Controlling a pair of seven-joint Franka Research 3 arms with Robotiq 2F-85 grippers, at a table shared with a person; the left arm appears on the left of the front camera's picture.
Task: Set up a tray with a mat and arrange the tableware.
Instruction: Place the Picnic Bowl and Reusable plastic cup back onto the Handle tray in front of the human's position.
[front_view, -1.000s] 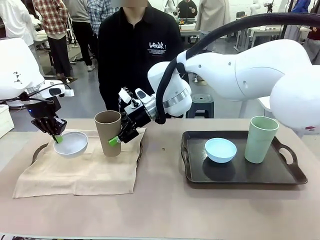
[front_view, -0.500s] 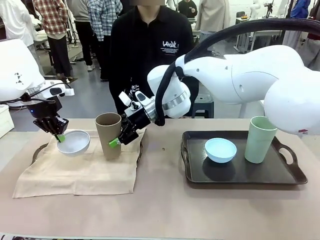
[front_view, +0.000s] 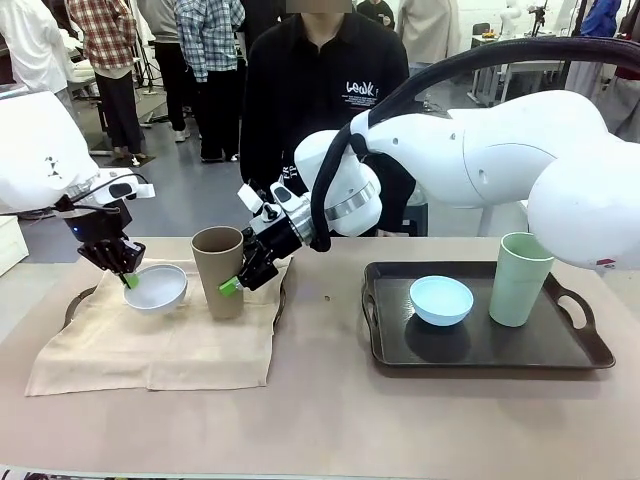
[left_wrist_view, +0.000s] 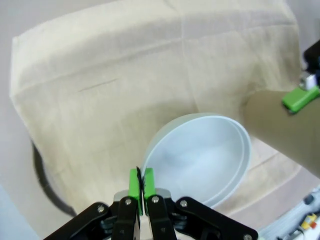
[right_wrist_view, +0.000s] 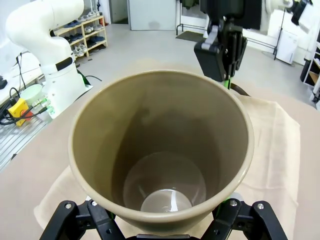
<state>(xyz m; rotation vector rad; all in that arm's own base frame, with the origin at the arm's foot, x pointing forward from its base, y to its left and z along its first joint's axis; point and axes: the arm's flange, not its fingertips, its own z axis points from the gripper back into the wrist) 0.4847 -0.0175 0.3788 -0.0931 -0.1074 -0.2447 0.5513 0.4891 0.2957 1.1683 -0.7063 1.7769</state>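
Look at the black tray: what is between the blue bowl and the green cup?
Nothing. In the front view the light blue bowl and the pale green cup stand apart, with just bare dark tray between them.

You have a white bowl (front_view: 160, 290), a tan-brown cup (front_view: 221, 283) and a beige mat (front_view: 160, 350); the tray (front_view: 525, 347) is black, with a light blue bowl (front_view: 441, 299) and a pale green cup (front_view: 520, 282).

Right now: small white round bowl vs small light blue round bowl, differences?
The white bowl is pinched at its rim by the shut left gripper; the light blue bowl is untouched. The white bowl is tilted; the light blue bowl sits level. The white bowl is over the beige cloth mat; the light blue bowl sits in the dark tray. Both are round and empty.
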